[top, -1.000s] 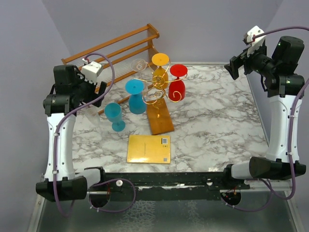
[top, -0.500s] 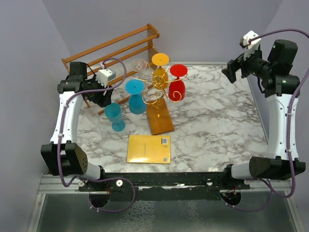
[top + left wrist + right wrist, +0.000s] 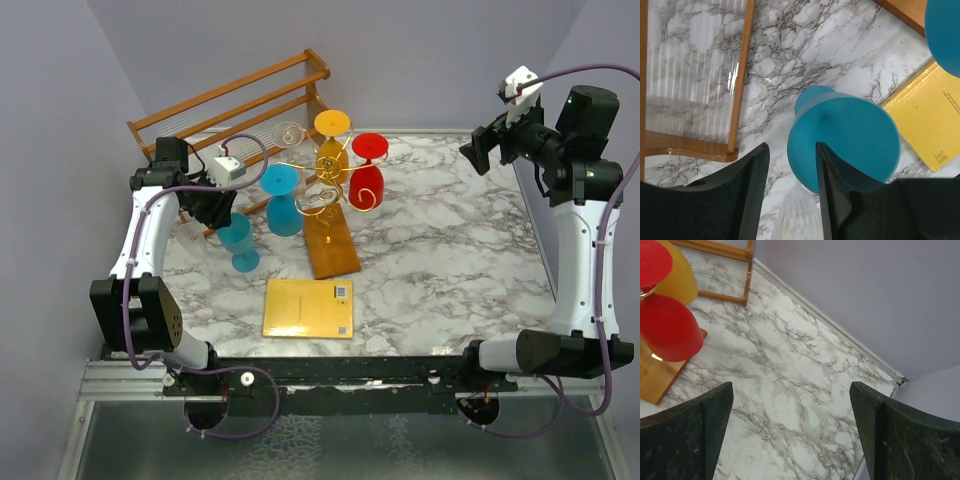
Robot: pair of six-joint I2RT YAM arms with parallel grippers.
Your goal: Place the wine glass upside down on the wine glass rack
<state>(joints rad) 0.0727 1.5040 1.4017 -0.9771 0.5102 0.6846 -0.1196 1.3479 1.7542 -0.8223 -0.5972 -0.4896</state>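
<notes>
The gold wire wine glass rack (image 3: 322, 196) stands on its brown wooden base (image 3: 333, 250) mid-table. A blue (image 3: 281, 198), an orange (image 3: 332, 142), a red (image 3: 367, 172) and a clear glass hang on it. A teal wine glass (image 3: 238, 241) and a clear ribbed wine glass (image 3: 190, 240) stand on the marble to its left. My left gripper (image 3: 207, 210) is closing on the teal glass's rim. In the left wrist view (image 3: 790, 147) the clear glass (image 3: 790, 215) lies below the gap and the teal glass's rim between the fingers. My right gripper (image 3: 481, 150) is open and empty, high at the back right.
A slatted wooden shelf (image 3: 235, 98) stands at the back left, close behind my left gripper; it also shows in the left wrist view (image 3: 742, 75). A yellow book (image 3: 308, 308) lies flat near the front. The table's right rim (image 3: 875, 367) borders the purple wall.
My left arm has reached forward and right, bringing its gripper down to the teal glass's rim, now closing. My right gripper has shifted slightly, still open. The glasses have not moved.
</notes>
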